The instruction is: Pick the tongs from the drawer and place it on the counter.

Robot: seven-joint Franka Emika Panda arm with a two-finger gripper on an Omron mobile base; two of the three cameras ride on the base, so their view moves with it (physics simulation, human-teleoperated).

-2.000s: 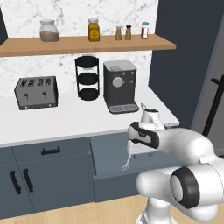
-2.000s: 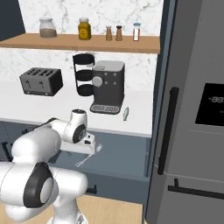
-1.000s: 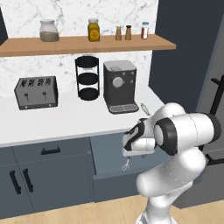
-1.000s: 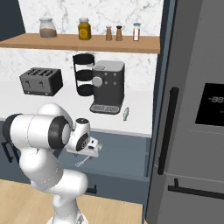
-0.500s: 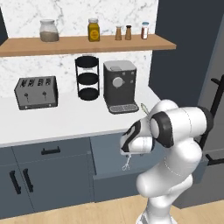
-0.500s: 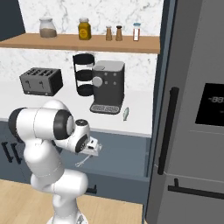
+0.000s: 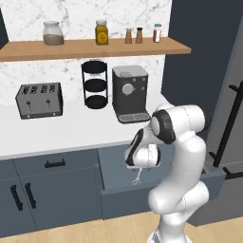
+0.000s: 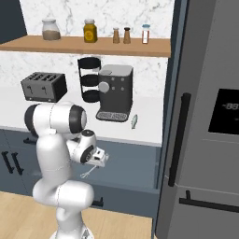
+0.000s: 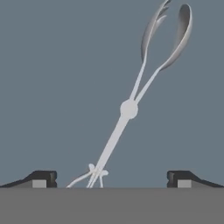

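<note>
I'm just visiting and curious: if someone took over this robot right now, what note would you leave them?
Gripper: open, fingertips wide apart, pointing down into the drawer.
Tongs: lying in the open drawer, in line between the fingertips, not gripped.
Counter: no tongs on it yet.
Done: drawer open, gripper lined up over the tongs.
Left: lower, close on the tongs, lift them and set them on the counter.

A toaster (image 7: 39, 99), a black tiered rack (image 7: 95, 84) and a coffee machine (image 7: 130, 93) stand in a row. Jars (image 7: 101, 32) and shakers (image 7: 139, 35) line the wooden shelf (image 7: 90, 47). A fridge (image 8: 207, 121) stands right.
</note>
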